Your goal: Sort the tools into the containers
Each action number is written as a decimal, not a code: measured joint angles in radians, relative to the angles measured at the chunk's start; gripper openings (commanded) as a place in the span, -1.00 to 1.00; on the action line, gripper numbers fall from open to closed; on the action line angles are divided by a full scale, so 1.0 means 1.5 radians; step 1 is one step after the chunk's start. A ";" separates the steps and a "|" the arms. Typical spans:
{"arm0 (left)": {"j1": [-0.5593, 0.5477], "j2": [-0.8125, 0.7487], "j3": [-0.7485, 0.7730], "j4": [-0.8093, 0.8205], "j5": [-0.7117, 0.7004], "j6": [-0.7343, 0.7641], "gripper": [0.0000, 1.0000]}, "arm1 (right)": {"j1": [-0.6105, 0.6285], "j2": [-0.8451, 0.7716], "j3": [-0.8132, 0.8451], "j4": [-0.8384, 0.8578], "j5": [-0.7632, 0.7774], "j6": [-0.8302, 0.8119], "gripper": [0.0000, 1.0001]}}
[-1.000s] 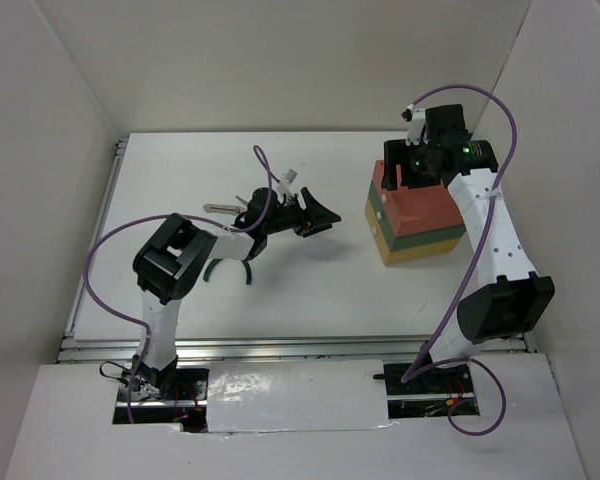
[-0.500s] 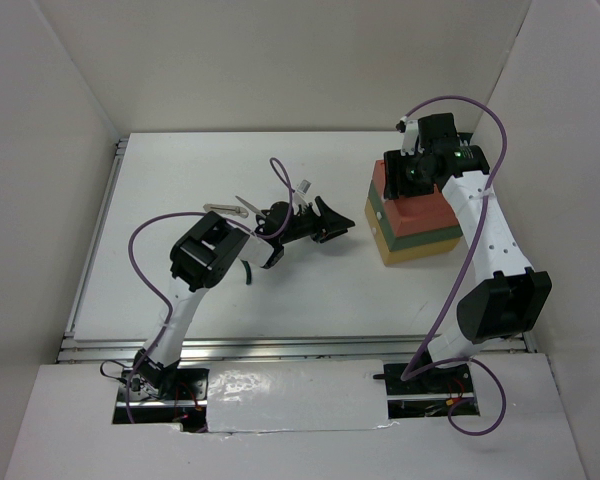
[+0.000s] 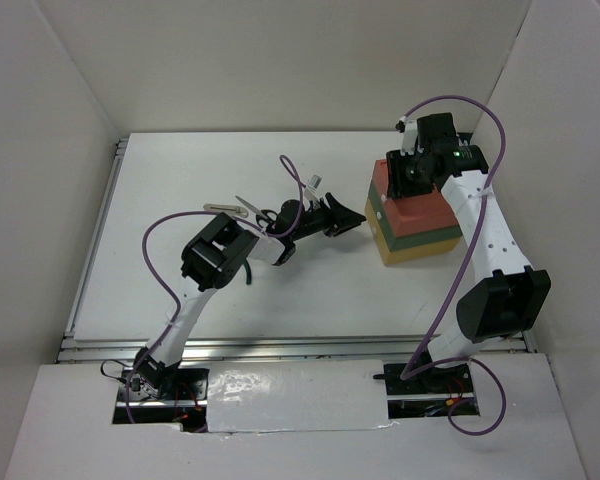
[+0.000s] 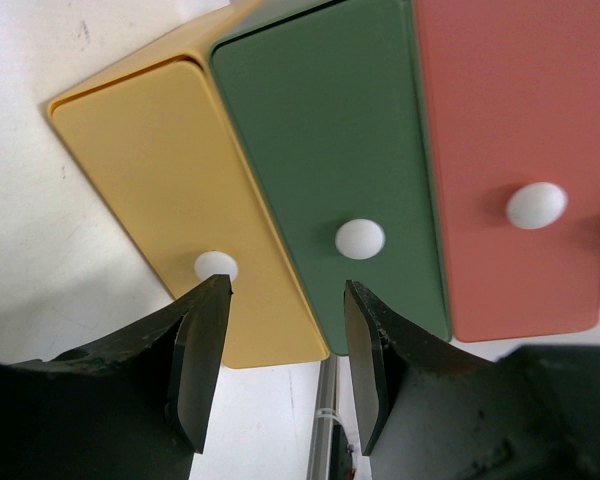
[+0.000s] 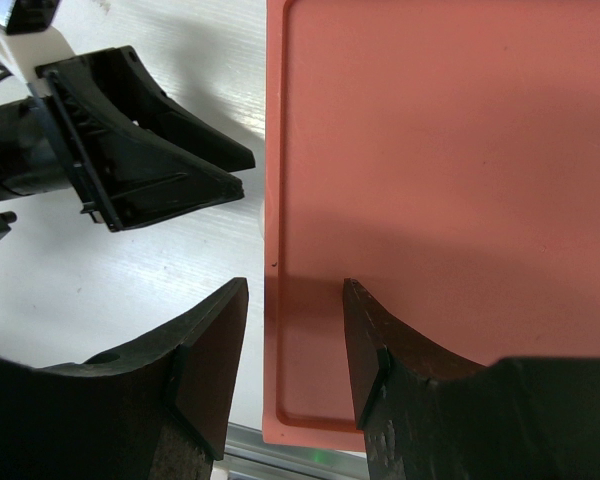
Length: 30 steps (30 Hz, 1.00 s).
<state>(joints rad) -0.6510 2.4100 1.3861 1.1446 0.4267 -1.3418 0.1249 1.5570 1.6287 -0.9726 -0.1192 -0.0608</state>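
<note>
Reaching farther to the right than a second ago, the left arm now brings the left claw [image 3: 352, 217] just short of the front of the stack, while the right arm has hardly shifted over the last half second. Three drawer-boxes make up the stack on the bench [image 3: 180, 170]: red-orange box [image 4: 520, 120] on top, green box [image 4: 320, 130] in the middle, yellow box [image 4: 140, 200] at the bottom. All three are closed, and each carries one white knob [image 4: 360, 239], three knobs in all. The left claw's two fingers are spread apart and grasp nothing; in its own camera they frame the gap between the yellow and green knobs. The right claw [image 3: 400, 172] hangs over the lid of the red-orange box near its left edge, also spread and empty, its two fingers [image 5: 215, 340] straddling that edge. Three tools lie on the bench well left of the stack: one silver wrench-like bar [image 3: 218, 208], one pair of scissors [image 3: 252, 208] just beside it, and one pair of pliers [image 3: 248, 272], of which only a sliver of green handle shows under the left arm.
</note>
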 measured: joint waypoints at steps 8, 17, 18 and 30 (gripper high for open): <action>-0.011 0.037 0.016 -0.030 -0.020 0.000 0.16 | 0.001 0.006 0.005 0.001 0.000 -0.008 0.02; -0.024 0.061 0.062 -0.035 -0.032 -0.003 0.04 | 0.001 0.014 0.013 0.002 0.000 -0.020 -0.01; -0.026 0.064 0.064 -0.035 -0.033 -0.004 0.04 | 0.001 0.015 0.013 0.002 0.000 -0.022 -0.01; -0.035 0.084 0.068 -0.037 -0.038 -0.014 0.02 | 0.001 0.015 0.013 0.003 0.002 -0.028 -0.03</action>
<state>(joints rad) -0.7040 2.5362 1.4883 1.0885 0.3702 -1.3628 0.1268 1.5799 1.6489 -0.9684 -0.1162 -0.1028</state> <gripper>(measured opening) 0.507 0.490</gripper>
